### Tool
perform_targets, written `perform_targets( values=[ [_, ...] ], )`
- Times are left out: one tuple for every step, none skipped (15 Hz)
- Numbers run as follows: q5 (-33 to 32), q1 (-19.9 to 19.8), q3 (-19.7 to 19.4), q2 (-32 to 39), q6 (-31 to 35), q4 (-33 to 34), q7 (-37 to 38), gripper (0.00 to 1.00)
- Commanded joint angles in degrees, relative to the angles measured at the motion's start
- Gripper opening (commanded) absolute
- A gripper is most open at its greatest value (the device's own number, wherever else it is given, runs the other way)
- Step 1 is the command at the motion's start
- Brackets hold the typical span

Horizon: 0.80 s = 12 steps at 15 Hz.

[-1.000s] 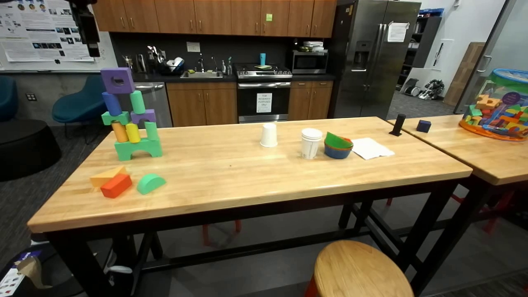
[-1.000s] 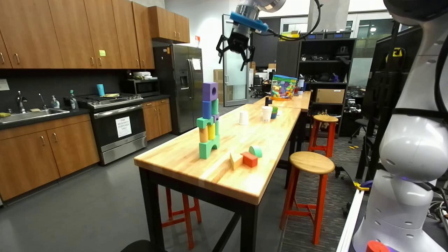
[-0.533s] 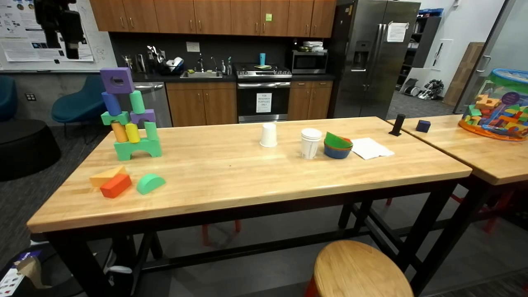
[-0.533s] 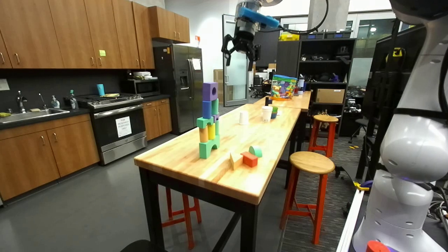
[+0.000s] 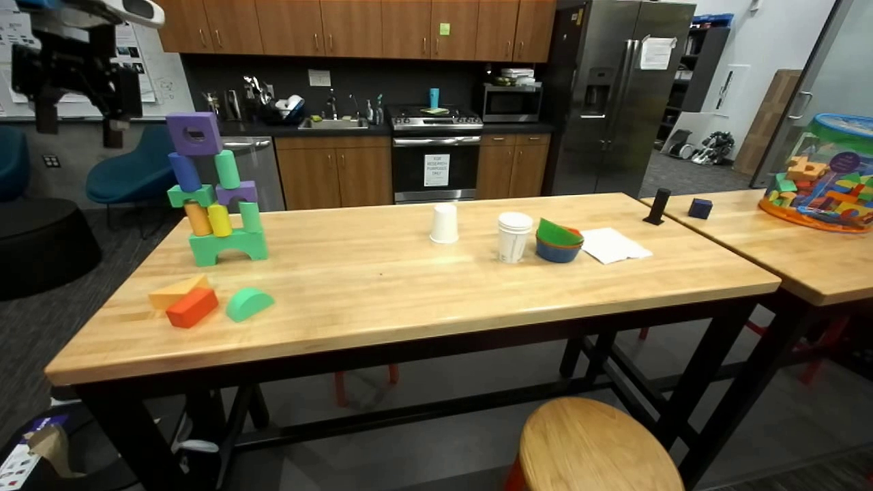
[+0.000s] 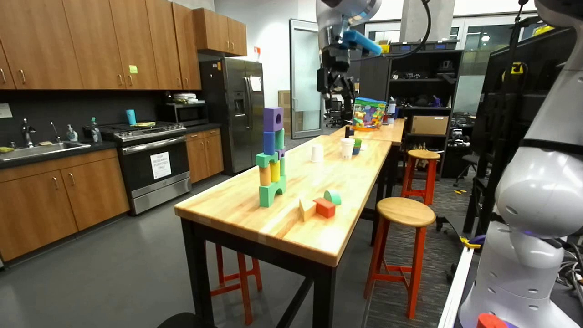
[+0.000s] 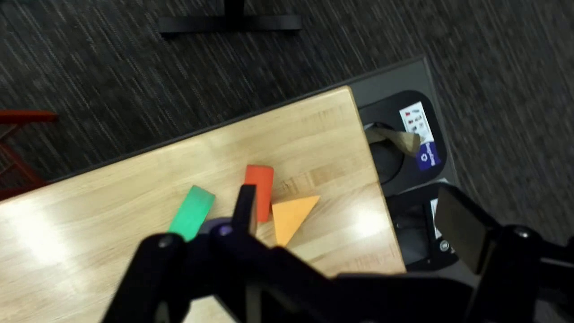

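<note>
My hand (image 5: 80,131) hangs in midair, its jointed black fingers (image 5: 124,95) spread wide, with nothing between the flat pads (image 7: 461,229).

Looking down through the wrist view, I have the end of the counter (image 7: 314,123) below me: pale wooden strips with a finish glossy enough to throw back glare. Three loose, matte, smooth-faced blocks lie there: a red rectangular block (image 7: 261,179), an orange triangular block (image 7: 292,217) so close that I cannot tell whether the two touch, and a green half-round block (image 5: 249,303) just beside them. One finger covers part of the red one for me.

Near them stands the block tower (image 6: 272,158), which I read upward in an exterior view: a broad green arch (image 5: 232,240); an orange cylinder (image 5: 198,218), a yellow cylinder (image 5: 219,219) and a slender green block (image 5: 250,217); a small green arch (image 5: 191,196) and a small purple arch (image 5: 237,191); an upright blue cylinder (image 5: 185,172) and green cylinder (image 5: 228,169); and across the top, a thick purple block (image 5: 177,131) pierced by a round hole.

Farther along I see an upturned white paper cup (image 5: 445,224), stacked white paper cups (image 5: 513,239), a blue bowl (image 5: 558,255) with a green bowl (image 5: 559,234) tilted in it, and a flat white sheet (image 5: 616,247).
</note>
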Motion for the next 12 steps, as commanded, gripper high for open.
perform_targets(
  values=[
    [-5.5, 1.6, -0.3, -2.2, 2.8, -7.2, -10.4, 1.0],
    [-7.4, 1.9, -0.5, -2.0, 3.5, -8.9, -13.5, 1.0],
    [-9.1, 2.1, -0.6, -1.8, 3.7, -9.9, -16.4, 1.0],
    [-10.9, 2.4, -0.7, -1.9, 4.3, -11.0, -19.2, 1.0],
    [-8.3, 2.1, -0.7, -0.1, 2.8, -8.2, -14.4, 1.0],
    [-8.6, 2.1, -0.7, 0.0, 3.0, -8.9, -15.0, 1.0],
    [-8.6, 2.1, -0.7, 0.1, 3.0, -8.9, -15.0, 1.0],
    [-8.6, 2.1, -0.7, 0.1, 3.0, -8.9, -14.9, 1.0],
    [-8.6, 2.1, -0.7, 0.1, 3.0, -8.8, -14.9, 1.0],
    [-8.6, 2.1, -0.7, 0.0, 3.0, -8.7, -14.9, 1.0],
    [-8.6, 2.2, -0.7, 0.0, 3.0, -8.7, -14.9, 1.0],
    [-8.0, 2.2, -0.8, -0.4, 3.3, -9.3, -15.0, 1.0]
  ],
)
